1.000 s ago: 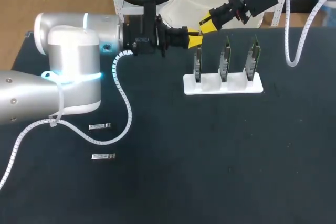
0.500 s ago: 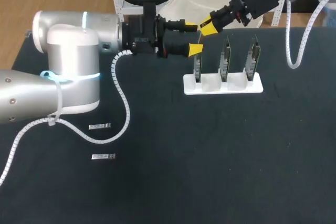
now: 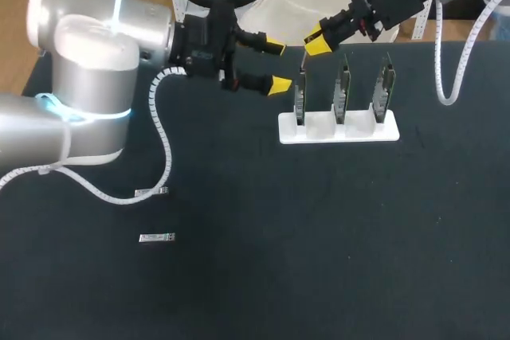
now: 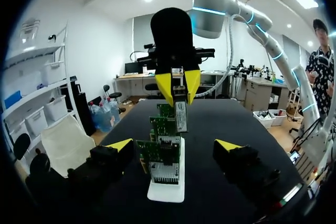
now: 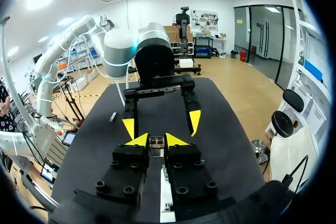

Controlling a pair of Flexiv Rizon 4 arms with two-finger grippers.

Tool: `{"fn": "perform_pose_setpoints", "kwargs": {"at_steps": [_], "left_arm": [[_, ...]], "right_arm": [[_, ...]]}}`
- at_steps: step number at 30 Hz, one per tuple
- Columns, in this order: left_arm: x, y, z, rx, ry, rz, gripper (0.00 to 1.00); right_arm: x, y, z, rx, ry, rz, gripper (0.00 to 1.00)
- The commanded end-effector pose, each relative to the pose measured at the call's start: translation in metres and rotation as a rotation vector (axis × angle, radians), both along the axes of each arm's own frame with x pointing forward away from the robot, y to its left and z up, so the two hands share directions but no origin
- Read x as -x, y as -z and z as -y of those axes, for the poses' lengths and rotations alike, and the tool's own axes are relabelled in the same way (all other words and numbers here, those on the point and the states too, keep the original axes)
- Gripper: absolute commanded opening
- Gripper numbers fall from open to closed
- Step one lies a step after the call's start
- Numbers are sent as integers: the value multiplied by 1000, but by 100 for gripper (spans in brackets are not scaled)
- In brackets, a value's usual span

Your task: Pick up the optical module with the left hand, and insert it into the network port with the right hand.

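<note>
Optical module point(image 4: 181, 116), slim metallic bar, clamped betw. right gripper point(image 4: 178, 86) yellow tips, above end green circuit board point(image 3: 300, 105) in white plastic rack point(image 3: 339, 131); contact unclear. Left gripper point(image 3: 276, 64) released, fingers wide.

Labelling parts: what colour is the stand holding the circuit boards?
The stand is white; head view.

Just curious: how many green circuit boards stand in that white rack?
3: left green circuit board, middle one, right one, upright in the white plastic rack. None seems hidden.
</note>
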State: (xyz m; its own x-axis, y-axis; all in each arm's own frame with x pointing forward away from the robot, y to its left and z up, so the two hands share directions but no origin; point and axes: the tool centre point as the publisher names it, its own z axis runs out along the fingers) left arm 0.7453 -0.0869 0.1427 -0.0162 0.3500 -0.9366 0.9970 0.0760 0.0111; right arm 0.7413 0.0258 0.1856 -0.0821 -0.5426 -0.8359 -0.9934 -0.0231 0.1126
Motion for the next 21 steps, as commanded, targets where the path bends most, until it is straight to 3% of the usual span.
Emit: {"fn": "perform_pose_setpoints", "kwargs": {"at_steps": [1, 21], "left_arm": [[-2, 2, 1, -35, 5, -23, 100], [-4, 16, 10, -106, 39, -61, 100]], "right_arm": [[1, 0, 0, -1, 3, 4, 0], [-1, -2, 3, -3, 6, 21, 0]]}}
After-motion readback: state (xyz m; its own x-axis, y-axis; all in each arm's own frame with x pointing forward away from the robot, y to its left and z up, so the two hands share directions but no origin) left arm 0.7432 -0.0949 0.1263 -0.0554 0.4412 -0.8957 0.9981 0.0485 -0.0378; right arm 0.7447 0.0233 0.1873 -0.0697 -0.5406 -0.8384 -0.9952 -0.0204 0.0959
